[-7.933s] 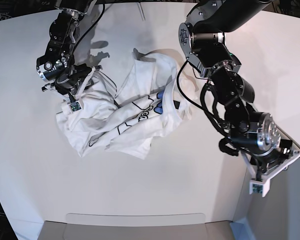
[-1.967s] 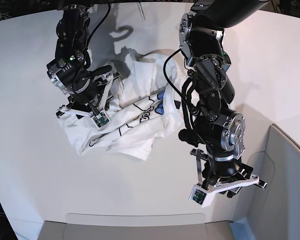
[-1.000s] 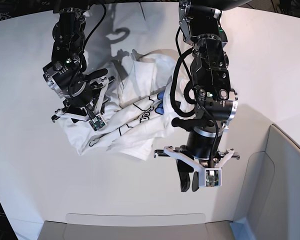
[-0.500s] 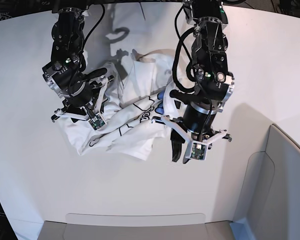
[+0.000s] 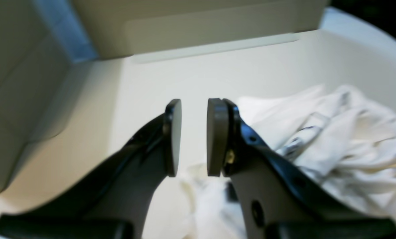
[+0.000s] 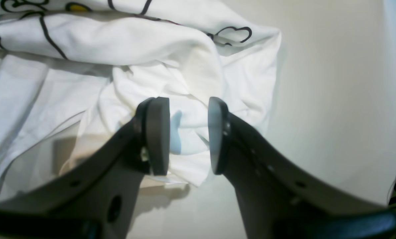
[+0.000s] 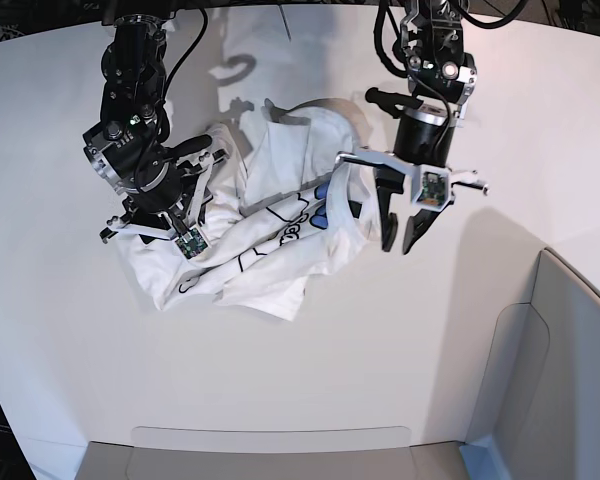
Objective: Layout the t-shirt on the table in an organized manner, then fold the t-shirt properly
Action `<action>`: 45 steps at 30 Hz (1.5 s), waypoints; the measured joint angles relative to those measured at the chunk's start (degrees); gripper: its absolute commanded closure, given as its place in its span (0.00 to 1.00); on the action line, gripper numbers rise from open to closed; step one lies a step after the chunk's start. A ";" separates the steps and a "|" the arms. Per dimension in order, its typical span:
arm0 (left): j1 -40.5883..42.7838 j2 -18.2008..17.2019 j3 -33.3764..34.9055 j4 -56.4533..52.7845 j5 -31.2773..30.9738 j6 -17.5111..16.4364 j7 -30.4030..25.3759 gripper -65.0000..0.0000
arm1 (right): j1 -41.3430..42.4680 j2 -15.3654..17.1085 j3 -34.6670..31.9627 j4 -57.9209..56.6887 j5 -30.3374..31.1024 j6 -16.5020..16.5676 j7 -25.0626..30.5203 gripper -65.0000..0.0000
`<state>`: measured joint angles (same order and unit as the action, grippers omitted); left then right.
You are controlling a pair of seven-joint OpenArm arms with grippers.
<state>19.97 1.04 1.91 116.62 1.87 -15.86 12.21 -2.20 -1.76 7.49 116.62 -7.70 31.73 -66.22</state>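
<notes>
The white shirt (image 7: 280, 230) is all crumpled on the counter (image 7: 280, 380). Left fingers (image 7: 404, 225) and right fingers (image 6: 188, 136) are apart, holding nothing.

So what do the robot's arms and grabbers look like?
Both arms are mostly black, with round silvery joints and loose black cables. The left gripper and right gripper each have two dark fingers. A white bracket sits behind each, carrying a little greenish square.

T-shirt (image 7: 270, 240) on table (image 7: 220, 370) — panels (image 7: 270, 462) along near edge, below the shirt
</notes>
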 measured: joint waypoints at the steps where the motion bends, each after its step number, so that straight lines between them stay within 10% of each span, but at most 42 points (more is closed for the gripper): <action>1: 1.18 -0.11 -1.18 0.00 0.04 0.61 -1.20 0.80 | 0.04 -0.02 0.00 0.00 0.00 0.02 0.00 0.70; 7: 6.27 0.09 -6.21 0.00 -0.04 -0.17 -10.23 0.80 | -1.70 -0.04 0.00 0.02 -0.02 0.02 3.43 0.70; 21: 15.50 0.37 -12.74 -0.17 -0.22 -0.04 -21.16 0.80 | -20.39 -3.04 -0.15 -0.04 -0.55 0.04 50.10 0.70; 45: 31.52 0.55 -18.75 -12.17 -6.27 -0.04 -48.00 0.80 | -45.55 -6.91 14.36 -3.87 17.16 -0.26 84.13 0.70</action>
<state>51.48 1.58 -16.84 104.44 -4.40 -15.90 -35.79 -47.75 -8.67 21.85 112.75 9.45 31.46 17.91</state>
